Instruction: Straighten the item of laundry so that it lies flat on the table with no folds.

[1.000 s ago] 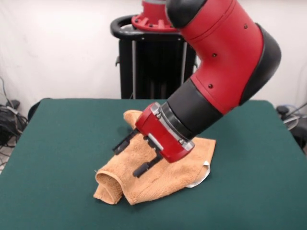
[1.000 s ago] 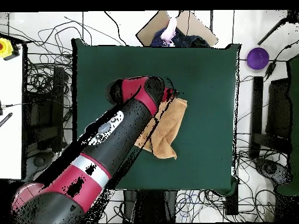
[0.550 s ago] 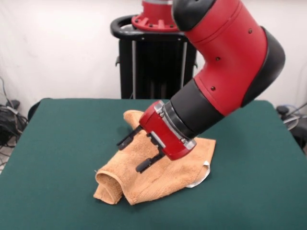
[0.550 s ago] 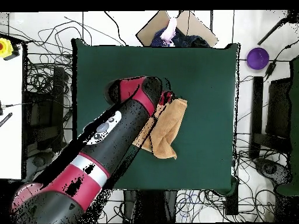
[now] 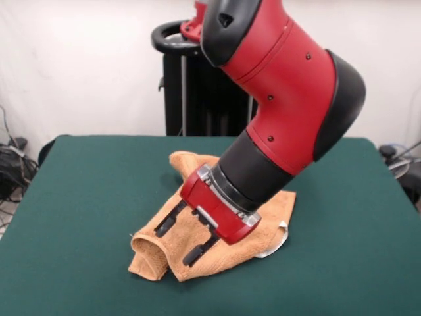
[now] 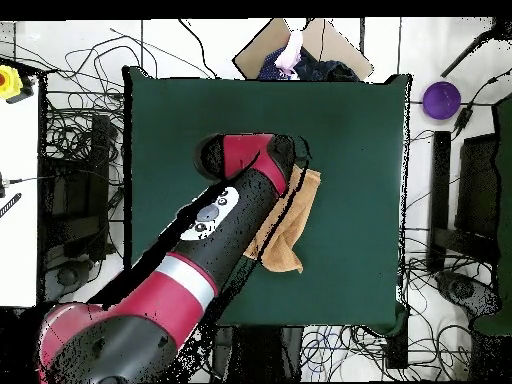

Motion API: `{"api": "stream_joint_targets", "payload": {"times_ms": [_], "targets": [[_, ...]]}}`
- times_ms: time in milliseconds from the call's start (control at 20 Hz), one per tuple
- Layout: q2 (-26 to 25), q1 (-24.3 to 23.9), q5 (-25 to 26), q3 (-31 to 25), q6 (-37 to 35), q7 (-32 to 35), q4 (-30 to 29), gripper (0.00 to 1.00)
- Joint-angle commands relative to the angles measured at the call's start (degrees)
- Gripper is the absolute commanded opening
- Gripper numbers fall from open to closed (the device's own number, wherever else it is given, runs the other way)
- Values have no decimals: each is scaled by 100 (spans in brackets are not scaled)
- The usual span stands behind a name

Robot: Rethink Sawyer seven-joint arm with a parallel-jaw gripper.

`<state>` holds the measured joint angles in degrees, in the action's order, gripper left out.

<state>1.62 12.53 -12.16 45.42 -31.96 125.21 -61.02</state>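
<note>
Little of the task looks done: I see the orange-tan terry-cloth hand towel (image 5: pixel 217 227) bunched at frame centre on the dark green felt table (image 5: pixel 79 197), lower-left corner rolled over. Red-and-black gripper (image 5: pixel 179 238) hovers there, fingers spread, pinching nothing. Unfolding remains.

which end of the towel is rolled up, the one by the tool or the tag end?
The end by the tool: the towel curls into a tube there, while the white tag end lies flat.
</note>
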Motion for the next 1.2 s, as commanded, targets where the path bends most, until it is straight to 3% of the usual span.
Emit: {"api": "stream_joint_targets", "payload": {"times_ms": [50,200,300,350,800,1200], "targets": [[-172,58,-342,-912,124,1253,-262,100],[-188,116,-231,-812,155,1157,-214,100],[-406,328,-13,-166,-499,1180,76,100],[-399,337,5,-102,-626,1164,81,100],[-330,350,-178,-451,-329,1087,-100,100],[-520,451,-181,-390,-225,1225,-49,100]]}}
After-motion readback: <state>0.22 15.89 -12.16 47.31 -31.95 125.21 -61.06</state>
